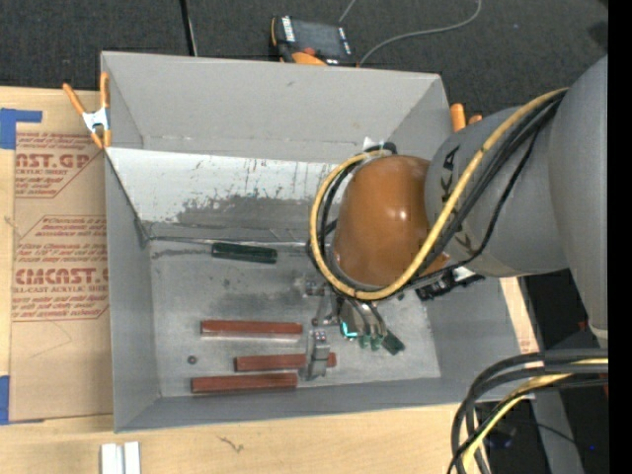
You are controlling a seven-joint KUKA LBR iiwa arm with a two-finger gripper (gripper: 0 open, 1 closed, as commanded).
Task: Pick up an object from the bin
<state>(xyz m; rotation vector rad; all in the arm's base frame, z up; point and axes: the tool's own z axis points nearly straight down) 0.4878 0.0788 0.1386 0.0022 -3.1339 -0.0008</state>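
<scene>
Hovering at the right end of the middle bar, one of three red-brown bars lying flat near the front of the bin, the gripper has lifted nothing, so grasping and raising seem left to do; whether it is open or closed, I cannot tell.

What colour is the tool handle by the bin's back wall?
Dark green handle; camera view.

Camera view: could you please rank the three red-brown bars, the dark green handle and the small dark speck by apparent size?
1. bottom bar and top bar: look alike, largest.
2. middle bar: probably similar; the gripper hides its right end.
3. dark green handle.
4. dark speck.
</scene>
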